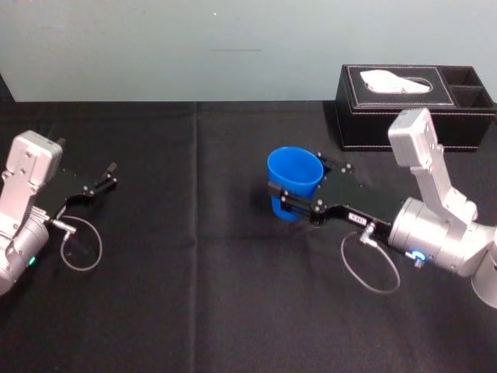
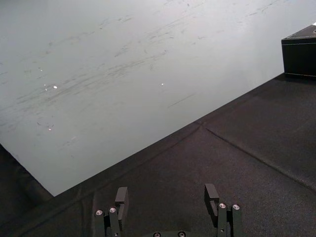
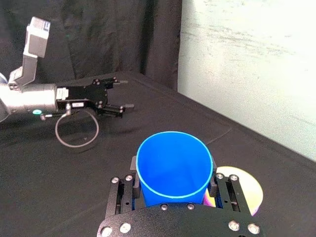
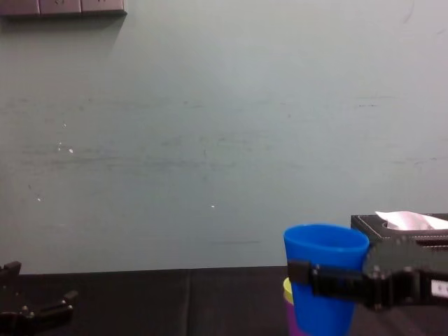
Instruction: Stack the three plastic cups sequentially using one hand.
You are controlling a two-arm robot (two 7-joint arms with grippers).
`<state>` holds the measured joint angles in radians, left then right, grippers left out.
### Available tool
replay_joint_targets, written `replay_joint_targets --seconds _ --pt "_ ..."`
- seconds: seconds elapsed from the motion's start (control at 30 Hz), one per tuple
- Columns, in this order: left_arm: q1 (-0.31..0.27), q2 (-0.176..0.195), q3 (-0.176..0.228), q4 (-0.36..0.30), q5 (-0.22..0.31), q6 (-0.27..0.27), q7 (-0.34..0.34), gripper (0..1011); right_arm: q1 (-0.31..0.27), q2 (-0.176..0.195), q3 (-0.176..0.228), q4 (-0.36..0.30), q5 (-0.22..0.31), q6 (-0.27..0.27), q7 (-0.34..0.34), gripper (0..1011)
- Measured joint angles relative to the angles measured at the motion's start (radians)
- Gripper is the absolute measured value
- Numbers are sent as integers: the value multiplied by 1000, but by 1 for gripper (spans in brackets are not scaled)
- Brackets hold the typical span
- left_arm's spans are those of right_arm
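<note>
Head view: right gripper (image 1: 281, 197) is clamped around the blue cup (image 1: 295, 172), which is upright in the middle-right of the frame.
Chest view has that cup at lower right, with the yellow-green cup (image 4: 287, 285) nested in the purple cup (image 4: 290, 318) peeking out at its left edge. Left gripper (image 1: 107, 176) sits at the left edge, jaws spread, holding nothing. Black tissue box (image 1: 415, 105) is upper right.

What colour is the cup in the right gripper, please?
The cup is blue, clearest in the head view.
</note>
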<state>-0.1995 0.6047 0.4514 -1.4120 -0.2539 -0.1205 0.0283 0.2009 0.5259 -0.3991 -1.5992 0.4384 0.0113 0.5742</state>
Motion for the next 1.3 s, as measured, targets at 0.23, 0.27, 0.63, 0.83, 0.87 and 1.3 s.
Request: replay_joint_targets --seconds 0.23,0.27,0.63,0.83,0.87,1.3 --pt "0 0 0 0 0 0 0 1011 73 -1 -19 3 -9 47 -27 723" --pt "0 0 0 0 0 0 0 1011 79 -3 -21 7 -11 49 -29 723" --pt "0 0 0 0 0 0 0 1011 162 -41 -45 100 -45 54 -54 723" --pt "0 0 0 0 0 0 0 1011 191 -64 -47 155 -47 41 -54 723" --pt "0 0 0 0 0 0 0 1011 197 -68 -47 165 -47 37 -54 723" --pt "0 0 0 0 0 0 0 1011 230 -100 -48 259 -46 9 -41 723"
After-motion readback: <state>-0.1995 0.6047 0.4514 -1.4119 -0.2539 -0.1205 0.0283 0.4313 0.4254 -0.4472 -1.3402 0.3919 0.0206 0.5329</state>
